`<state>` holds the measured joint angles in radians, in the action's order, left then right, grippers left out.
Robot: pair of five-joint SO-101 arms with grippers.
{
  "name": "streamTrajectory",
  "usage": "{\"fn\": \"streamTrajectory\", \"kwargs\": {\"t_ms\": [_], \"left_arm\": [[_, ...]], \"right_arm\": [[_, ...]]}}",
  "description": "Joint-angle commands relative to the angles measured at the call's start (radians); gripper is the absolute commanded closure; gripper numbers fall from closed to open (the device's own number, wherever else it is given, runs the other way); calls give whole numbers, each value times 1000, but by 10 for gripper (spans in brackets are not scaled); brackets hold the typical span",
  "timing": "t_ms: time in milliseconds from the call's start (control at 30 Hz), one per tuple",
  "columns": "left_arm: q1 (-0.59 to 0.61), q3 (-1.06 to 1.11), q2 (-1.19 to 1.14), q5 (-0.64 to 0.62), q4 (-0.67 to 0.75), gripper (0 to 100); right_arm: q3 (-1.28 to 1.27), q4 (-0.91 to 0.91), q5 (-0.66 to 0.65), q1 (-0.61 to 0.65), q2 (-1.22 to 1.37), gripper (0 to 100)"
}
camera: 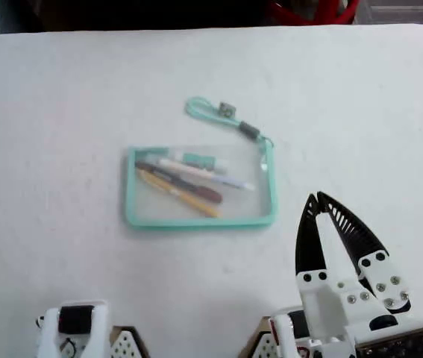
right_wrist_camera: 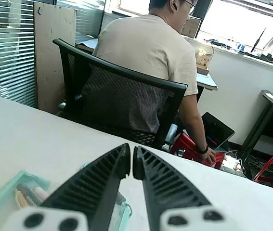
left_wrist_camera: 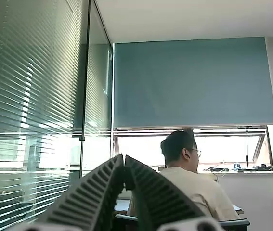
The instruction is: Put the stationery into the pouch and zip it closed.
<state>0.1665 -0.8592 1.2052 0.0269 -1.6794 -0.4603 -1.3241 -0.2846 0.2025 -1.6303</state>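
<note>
The table [camera: 62,112] is holding the pouch [camera: 196,222], lying flat in the middle. The right claw [camera: 317,196] is sitting closed and empty near its corner. The left claw [left_wrist_camera: 124,161] is closed too (pointing at the room). The pens [camera: 177,186] are lying inside. Tugging the cord [camera: 250,131] could be dragging the pouch away, since nothing is pinning it.

The right gripper [camera: 317,199] hangs near the pouch's [camera: 200,186] near right corner, its tips just short of it. Its two black ribbed fingers [right_wrist_camera: 108,179] meet at the tips, with nothing between them. Its white wrist trails away from the pouch. The left arm [camera: 73,327] sits folded, well apart from the pouch's near left side. The left gripper [left_wrist_camera: 123,169] tilts upward, tips pressed together.
</note>
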Motion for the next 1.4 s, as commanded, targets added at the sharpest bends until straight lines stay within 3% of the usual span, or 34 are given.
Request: {"fn": "streamTrajectory", "kwargs": {"t_ms": [0,200,500,1367], "left_arm": [[7,269,134,-11,112,976],[7,680,338,-11,273,976],[7,1335,634,-11,638,976],[7,1709,621,-11,652,976]], "right_arm": [[34,-1,11,7,-18,981],[31,-1,11,7,-176,981],[12,-15,11,4,-171,981],[8,-15,11,-2,-171,981]]}}
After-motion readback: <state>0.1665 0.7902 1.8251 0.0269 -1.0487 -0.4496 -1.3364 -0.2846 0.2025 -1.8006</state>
